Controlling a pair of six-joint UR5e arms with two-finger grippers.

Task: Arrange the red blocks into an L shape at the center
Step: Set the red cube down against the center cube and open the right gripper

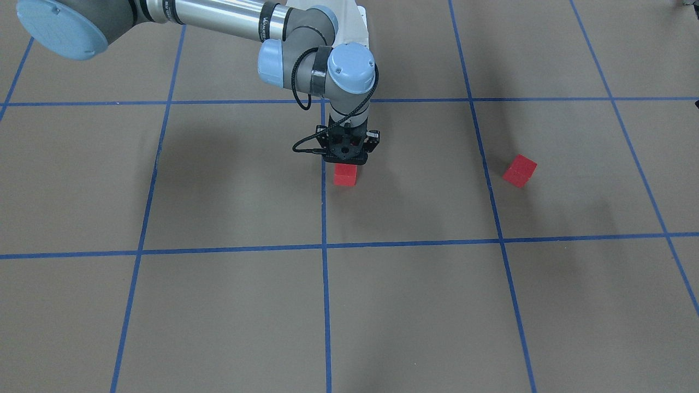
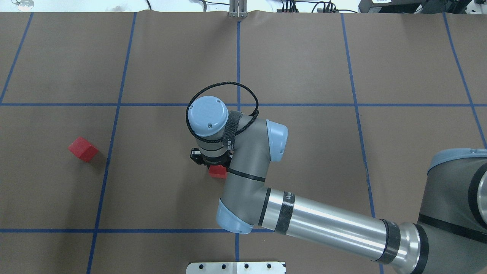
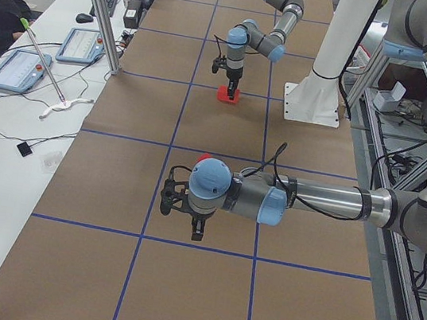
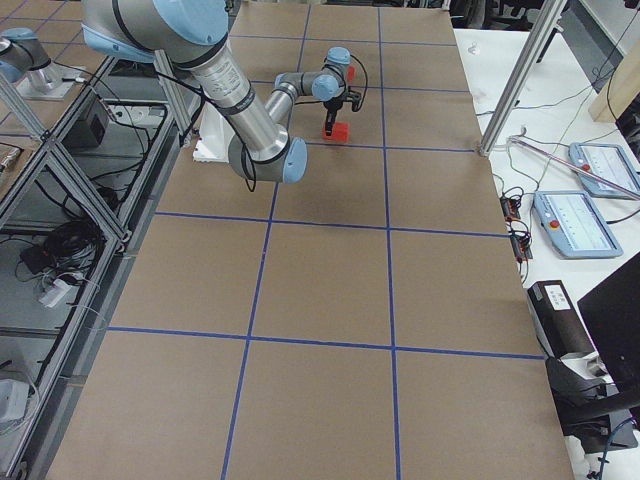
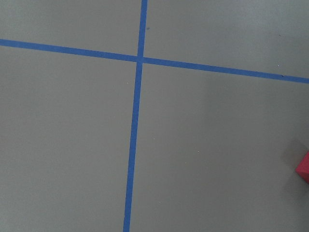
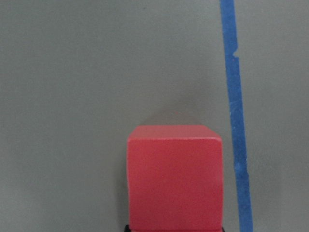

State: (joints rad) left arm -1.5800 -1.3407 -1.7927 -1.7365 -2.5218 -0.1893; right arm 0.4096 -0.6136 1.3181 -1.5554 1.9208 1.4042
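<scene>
Red cube [image 6: 175, 176]: fills my right wrist view, resting on the brown table surface [image 1: 415, 180] just beside a blue tape line [image 6: 235, 121], near the middle.
Right gripper [image 1: 345, 162]: directly above that cube. It grips the cube.
Left gripper [image 3: 196, 230]: far along the table, seen from the side only, so I cannot tell its opening.
Second red cube [image 1: 519, 170]: well apart, skewed to the grid. I cannot find a third.
Risk: a pad brushing on the lift would twist this cube. The skewed one may skid if grasped unaligned.
Room: bare surface on every side I can see, with the table edges far off.
</scene>
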